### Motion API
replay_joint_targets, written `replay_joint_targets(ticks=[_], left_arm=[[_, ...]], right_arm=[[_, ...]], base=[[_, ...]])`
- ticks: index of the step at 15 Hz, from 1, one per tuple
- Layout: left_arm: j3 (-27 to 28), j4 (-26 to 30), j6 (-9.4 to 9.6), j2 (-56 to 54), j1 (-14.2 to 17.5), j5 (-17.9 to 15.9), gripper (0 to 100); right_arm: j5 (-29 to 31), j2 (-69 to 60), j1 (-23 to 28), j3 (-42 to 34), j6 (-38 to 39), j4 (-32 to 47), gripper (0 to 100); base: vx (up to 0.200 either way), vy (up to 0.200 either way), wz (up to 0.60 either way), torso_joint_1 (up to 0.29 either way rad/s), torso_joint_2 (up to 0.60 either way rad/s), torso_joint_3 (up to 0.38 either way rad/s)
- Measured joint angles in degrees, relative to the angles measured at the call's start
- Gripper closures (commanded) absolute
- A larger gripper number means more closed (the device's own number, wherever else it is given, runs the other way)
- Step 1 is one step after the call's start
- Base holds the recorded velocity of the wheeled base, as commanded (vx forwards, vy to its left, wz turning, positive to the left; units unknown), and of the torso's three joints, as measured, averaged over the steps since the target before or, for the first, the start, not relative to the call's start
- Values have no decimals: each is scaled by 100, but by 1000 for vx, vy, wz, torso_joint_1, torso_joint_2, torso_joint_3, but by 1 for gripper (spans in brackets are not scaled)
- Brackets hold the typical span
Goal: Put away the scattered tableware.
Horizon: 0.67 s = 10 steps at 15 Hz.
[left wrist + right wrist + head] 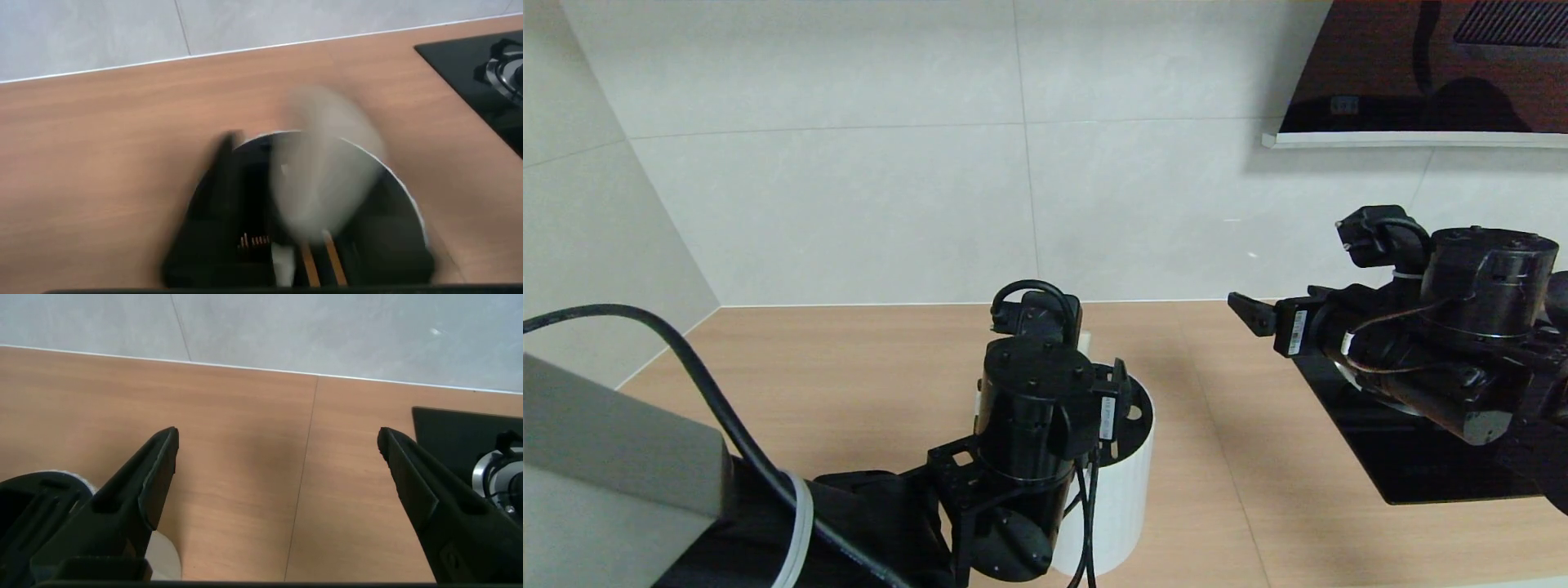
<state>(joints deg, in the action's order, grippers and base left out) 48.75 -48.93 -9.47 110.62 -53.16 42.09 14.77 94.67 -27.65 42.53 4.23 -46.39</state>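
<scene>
A white cylindrical holder (1125,498) with a black perforated top stands on the wooden counter. My left gripper (1112,398) hangs right over its opening. In the left wrist view a pale, blurred spoon-shaped thing (323,163) stands over the holder's rim (404,192), with its narrow end down inside. Two wood-coloured slots show within. The spoon is not gripped. My right gripper (1258,314) hovers open and holds nothing, to the right of the holder, at the near edge of the cooktop. Its own view shows it (276,439) above bare counter.
A black cooktop (1405,457) is set into the counter at the right, with a burner (494,469) on it. A tiled wall runs along the back and left. A dark range hood (1421,73) hangs at the upper right. Bare wooden counter (849,367) spreads left of the holder.
</scene>
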Motion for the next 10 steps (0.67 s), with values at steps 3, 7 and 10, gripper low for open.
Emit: replay_joint_targets(ticks=[3,7,10], left_arm=[[-35,2,6,-41,0,-2,0],[-263,44,111,-673,18,-310,0],[-584,60,189,-1740,262,-1026,0]], right_arm=[[0,-10,0,0,0,5,0],[-17,-101,6,7,26,-90,0],[-6,-361,23,-37,37,-116,0]], base=[[0,0,0,0,0,0],[0,0,0,0,0,0],[0,0,0,0,0,0]])
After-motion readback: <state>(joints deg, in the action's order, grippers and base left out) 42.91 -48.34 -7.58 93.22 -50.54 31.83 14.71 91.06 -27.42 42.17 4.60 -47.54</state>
